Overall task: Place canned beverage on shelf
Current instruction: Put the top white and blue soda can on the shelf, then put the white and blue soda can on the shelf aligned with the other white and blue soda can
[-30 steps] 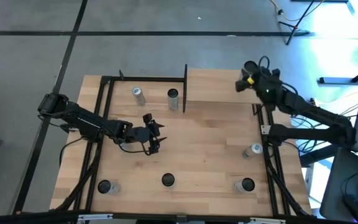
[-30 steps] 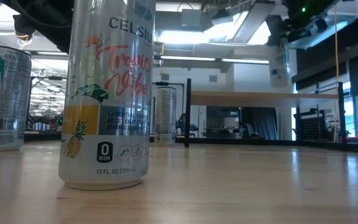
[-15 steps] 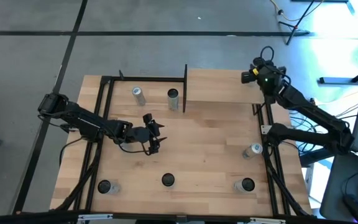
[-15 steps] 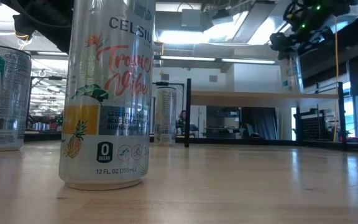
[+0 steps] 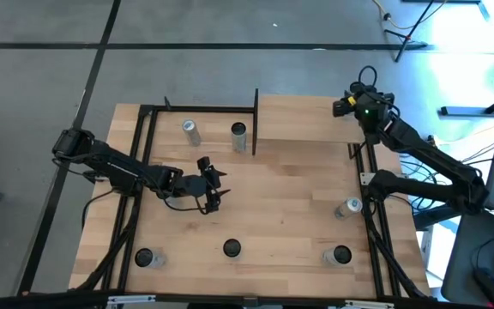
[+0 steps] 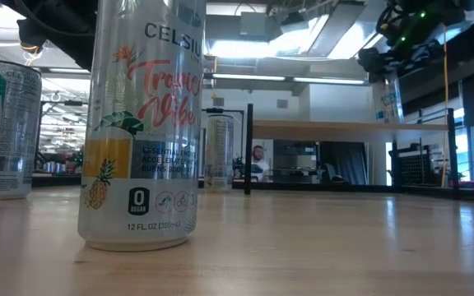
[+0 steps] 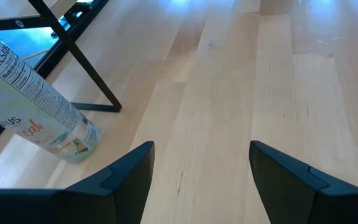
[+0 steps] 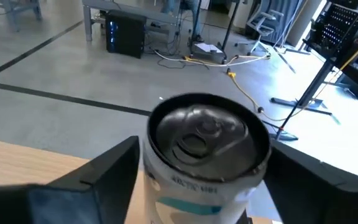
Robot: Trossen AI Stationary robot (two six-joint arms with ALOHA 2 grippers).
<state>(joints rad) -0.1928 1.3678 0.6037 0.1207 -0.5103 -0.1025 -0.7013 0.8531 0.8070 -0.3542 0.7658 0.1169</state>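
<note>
Right gripper: hovered at the far right corner of the shelf, just at its right edge. In the right wrist view its fingers stood to either side of a can, with a gap showing on each side; whether they gripped or had let go could not be told.
Can at the shelf: upright between the right fingers, top rim and pull tab facing the wrist camera; in the low view it showed at the shelf's right end, its base hidden behind the board's edge.
Shelf: raised light-wood board on black posts at the far right of the table; its top was otherwise bare.
Left gripper: waited low over the table's middle, jaws apart and empty, bare wood between its fingers.
Far cans: two stood left of the shelf, and, the second just beside the shelf's black post.
Near cans: three along the near edge.
Right-side can: close to the table's right edge.
Open room: the wide middle of the table, between the far and near cans.
</note>
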